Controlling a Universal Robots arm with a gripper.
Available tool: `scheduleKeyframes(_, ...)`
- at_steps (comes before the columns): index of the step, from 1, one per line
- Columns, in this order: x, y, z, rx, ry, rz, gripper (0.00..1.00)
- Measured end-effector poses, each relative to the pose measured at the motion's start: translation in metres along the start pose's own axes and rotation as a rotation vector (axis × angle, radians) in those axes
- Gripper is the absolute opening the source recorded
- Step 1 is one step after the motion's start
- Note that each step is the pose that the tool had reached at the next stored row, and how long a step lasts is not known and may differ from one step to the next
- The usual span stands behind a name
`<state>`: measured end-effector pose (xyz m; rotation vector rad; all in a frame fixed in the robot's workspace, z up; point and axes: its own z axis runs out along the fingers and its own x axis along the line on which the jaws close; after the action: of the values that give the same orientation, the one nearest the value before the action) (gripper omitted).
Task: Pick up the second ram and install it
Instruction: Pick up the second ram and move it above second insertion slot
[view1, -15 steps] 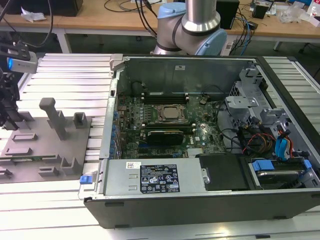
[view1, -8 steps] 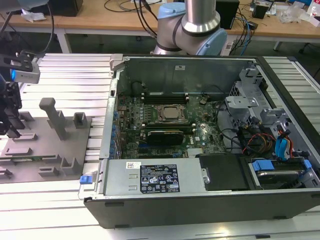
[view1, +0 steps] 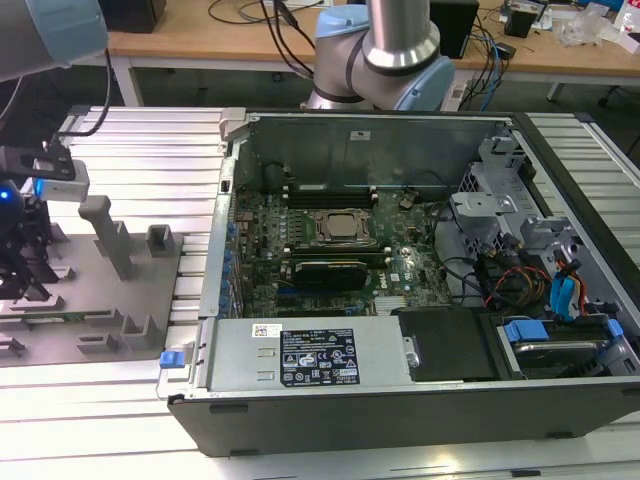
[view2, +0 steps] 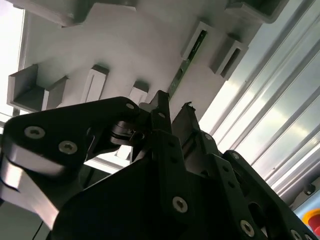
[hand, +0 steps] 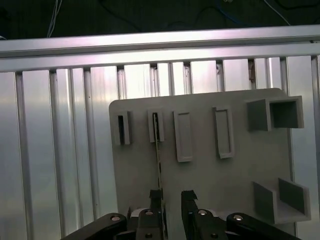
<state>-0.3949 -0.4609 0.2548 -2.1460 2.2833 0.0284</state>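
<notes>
Fingers are sitting parted with a clear gap and gripping nothing. Your gripper is hovering low over the grey fixture plate, which is lying on the ribbed aluminium table at the exterior view's left of the open computer case. The second ram is standing on edge on that plate. One end is sitting in a slotted holder in the row along the plate's edge, and the other end is sitting in a matching holder across the plate, below the fingers. In the first wrist view it is lining up with one finger rather than with the middle of the gap, and you can't tell if they are touching. The second wrist view is showing it running toward the gap. Progress is looking early: the stick is not yet lifted, so the pick and the install are both left. Whether any stick is already sitting in the slots beside the CPU socket, you can't tell. You are counting one gripper with two fingers, one ram on the plate and four slotted holders in the row. You are also counting two bigger box-shaped blocks, one post, one plate, one case and one socket.
</notes>
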Motion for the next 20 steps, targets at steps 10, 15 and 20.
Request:
scheduleKeyframes(10,0.0065,-0.0006,0.0334,-0.0001,-0.0001,-0.003,0.3)
scheduleKeyframes(15,0.0068,-0.0007,0.0468,-0.0002,0.0001,-0.004,0.3)
scheduleKeyframes(20,0.0069,-0.0007,0.0531,-0.0004,0.0002,-0.004,0.3)
